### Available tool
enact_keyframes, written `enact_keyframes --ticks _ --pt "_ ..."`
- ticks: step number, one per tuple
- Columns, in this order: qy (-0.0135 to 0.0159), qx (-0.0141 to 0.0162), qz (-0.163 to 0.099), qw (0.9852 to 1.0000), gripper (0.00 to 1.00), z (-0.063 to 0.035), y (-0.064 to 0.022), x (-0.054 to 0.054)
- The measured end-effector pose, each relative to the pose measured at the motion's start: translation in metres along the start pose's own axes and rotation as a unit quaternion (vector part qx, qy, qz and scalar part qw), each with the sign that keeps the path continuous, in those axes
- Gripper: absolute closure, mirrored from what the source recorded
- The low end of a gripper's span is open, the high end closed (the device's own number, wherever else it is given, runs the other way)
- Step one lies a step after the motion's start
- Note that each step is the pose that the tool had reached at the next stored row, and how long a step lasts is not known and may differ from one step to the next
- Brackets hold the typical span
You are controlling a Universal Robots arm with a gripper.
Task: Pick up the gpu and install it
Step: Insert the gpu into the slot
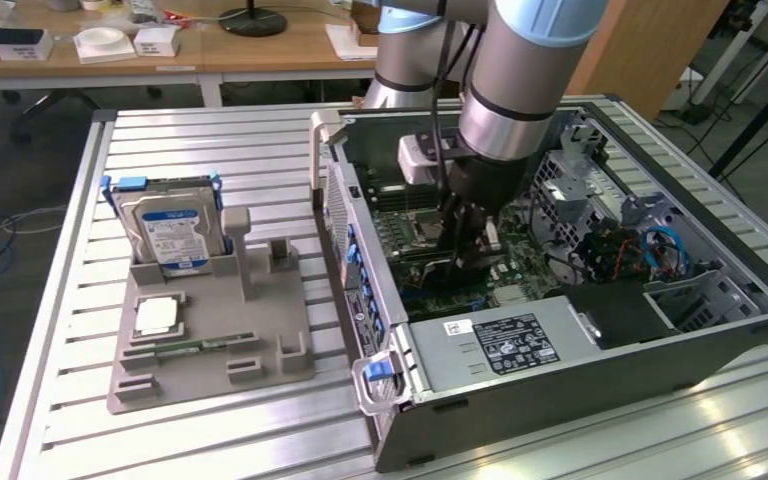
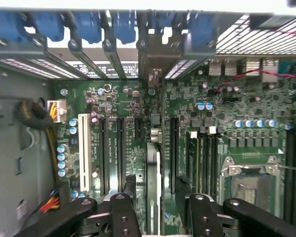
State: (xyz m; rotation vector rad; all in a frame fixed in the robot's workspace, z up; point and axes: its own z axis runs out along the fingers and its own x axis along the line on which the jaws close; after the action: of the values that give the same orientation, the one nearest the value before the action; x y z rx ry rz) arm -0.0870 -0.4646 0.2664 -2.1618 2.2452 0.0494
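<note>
Down inside the open computer case [image 1: 584,330], the hand [image 2: 155,210] is part open around the gpu [image 2: 153,173], not gripping it, and the card stands edge-on in the motherboard's slot area. From the wrist view the card looks lined up along one of the long dark slots [image 2: 173,153], with its metal bracket end [image 2: 154,74] up against the back wall of the case, so I'd say we're at the install step, pickup done. Can't tell if it's fully seated yet. Seating it calls for a straight, even push, no tilt. Beside the case on the tabletop [image 1: 197,140], the hard drive [image 1: 171,232] sits in the gray holder [image 1: 211,360].
</note>
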Motion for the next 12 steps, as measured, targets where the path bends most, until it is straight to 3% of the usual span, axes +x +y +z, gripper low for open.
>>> enact_keyframes --ticks 7,12 --pt "-0.0006 0.0000 0.000 1.0000 0.56 -0.0034 0.0000 -0.0001" --pt "-0.0006 0.0000 0.000 1.0000 0.80 -0.0035 0.0000 -0.0001"
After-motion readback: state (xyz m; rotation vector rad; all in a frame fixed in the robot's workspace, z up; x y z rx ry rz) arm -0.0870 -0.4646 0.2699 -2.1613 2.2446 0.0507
